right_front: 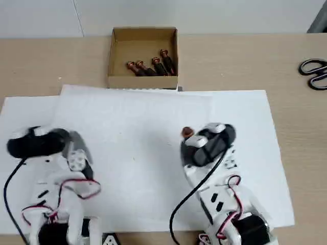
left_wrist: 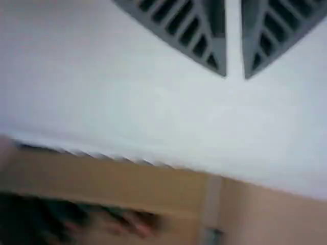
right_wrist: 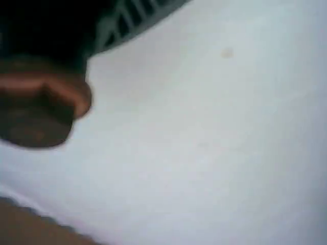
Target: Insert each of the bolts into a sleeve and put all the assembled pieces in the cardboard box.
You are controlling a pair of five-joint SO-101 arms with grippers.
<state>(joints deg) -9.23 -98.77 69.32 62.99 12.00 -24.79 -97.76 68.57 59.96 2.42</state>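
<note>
We judge the step in hand to be the carry of 1 last piece to the cardboard box (right_front: 143, 81). The box stands at the far side of the table (right_front: 46, 61), just beyond the white paper sheet (right_front: 133, 148). 4 assembled pieces (right_front: 151, 67) already lie in it, side by side across the middle and right of its floor.

The right gripper (right_front: 191, 138) hangs over the sheet, well short of the box, clamped on a copper-headed bolt (right_front: 187, 132). In the right wrist view the copper rim sits just under the dark finger, and we cannot tell whether a sleeve is on the shank.

The left gripper (left_wrist: 234, 61) sits low at the near left of the sheet. Its fingers are all but together, with only a slim gap, and nothing is between them.

To do this well, we would lift the piece high enough to clear the box's near wall. We would then bring it over the barer left part of the floor and lower it inside before letting go, so it does not bounce off the 4 pieces. The hold looks close to the head, so we would move smoothly to stop the shank from swinging. The left arm is well apart from that path and can stay put.
</note>
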